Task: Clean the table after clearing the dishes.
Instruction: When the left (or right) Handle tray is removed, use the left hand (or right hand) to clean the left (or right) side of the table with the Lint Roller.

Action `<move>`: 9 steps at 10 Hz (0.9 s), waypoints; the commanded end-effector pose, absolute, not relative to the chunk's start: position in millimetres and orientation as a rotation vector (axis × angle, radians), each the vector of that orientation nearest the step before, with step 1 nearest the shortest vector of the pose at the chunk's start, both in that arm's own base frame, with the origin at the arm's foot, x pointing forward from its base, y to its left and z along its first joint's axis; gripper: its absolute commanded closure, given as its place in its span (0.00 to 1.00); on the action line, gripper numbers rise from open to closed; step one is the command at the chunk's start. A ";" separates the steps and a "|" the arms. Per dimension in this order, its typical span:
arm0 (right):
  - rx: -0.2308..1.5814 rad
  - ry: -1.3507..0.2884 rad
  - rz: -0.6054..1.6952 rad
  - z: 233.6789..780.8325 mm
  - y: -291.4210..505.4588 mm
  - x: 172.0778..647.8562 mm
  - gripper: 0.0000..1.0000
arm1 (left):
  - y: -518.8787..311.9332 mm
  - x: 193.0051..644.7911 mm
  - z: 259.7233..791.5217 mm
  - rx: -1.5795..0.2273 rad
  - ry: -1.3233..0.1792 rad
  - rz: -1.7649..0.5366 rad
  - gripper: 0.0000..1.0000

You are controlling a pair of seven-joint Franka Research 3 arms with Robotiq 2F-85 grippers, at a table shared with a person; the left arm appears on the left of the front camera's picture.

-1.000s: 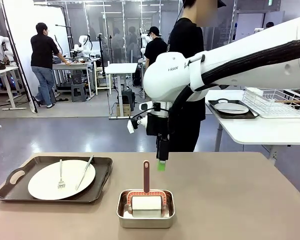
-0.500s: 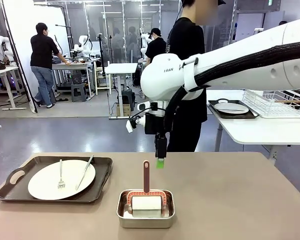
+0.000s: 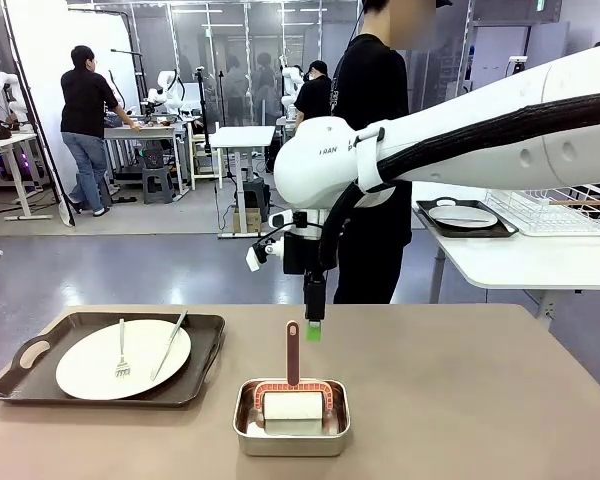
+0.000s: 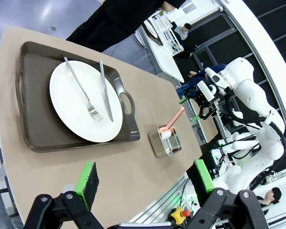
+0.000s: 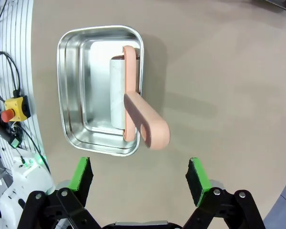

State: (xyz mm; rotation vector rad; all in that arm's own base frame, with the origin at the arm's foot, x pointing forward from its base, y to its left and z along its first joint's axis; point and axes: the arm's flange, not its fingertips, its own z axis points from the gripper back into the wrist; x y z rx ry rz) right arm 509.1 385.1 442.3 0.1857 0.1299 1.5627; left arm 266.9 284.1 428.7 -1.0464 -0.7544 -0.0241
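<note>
On the tan-brown table point(image 3: 460, 400), a white plate point(image 3: 123, 358) with a fork and a knife lies on a dark brown handled tray point(image 3: 205, 340) at the left. From above, the left wrist view has this plate point(image 4: 86, 102) beyond my open, empty left gripper point(image 4: 145, 183). A steel pan point(image 3: 292, 430) near the front edge holds a white roller with an upright pink handle point(image 3: 293, 352). My right gripper point(image 3: 313, 328) hangs open just behind and above that handle. In the right wrist view, the handle point(image 5: 145, 121) lies ahead of the open right gripper point(image 5: 139, 179).
A person in black point(image 3: 375, 90) stands at the far side behind my right arm. To the right, a white table point(image 3: 520, 260) carries a second tray with a plate point(image 3: 463, 216) and a wire rack point(image 3: 555, 205). The tan top right of the pan is bare.
My right arm has swung left, bringing the open gripper closer to the roller's pink handle. The tray, plate and pan have not moved.
</note>
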 end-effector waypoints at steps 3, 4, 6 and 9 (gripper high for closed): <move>0.161 0.160 1.539 419.1 409.1 505.2 0.00 | 284.9 264.7 429.4 -1.059 -0.762 -0.023 0.00; 0.162 0.161 1.545 416.1 413.6 503.0 0.00 | 284.9 264.7 429.4 -1.059 -0.762 -0.023 0.00; 0.170 0.183 1.558 409.4 419.3 499.3 0.00 | 284.9 264.7 429.4 -1.059 -0.762 -0.023 0.00; 0.182 0.207 1.555 401.1 420.9 496.0 0.00 | 284.9 264.7 429.4 -1.059 -0.762 -0.023 0.00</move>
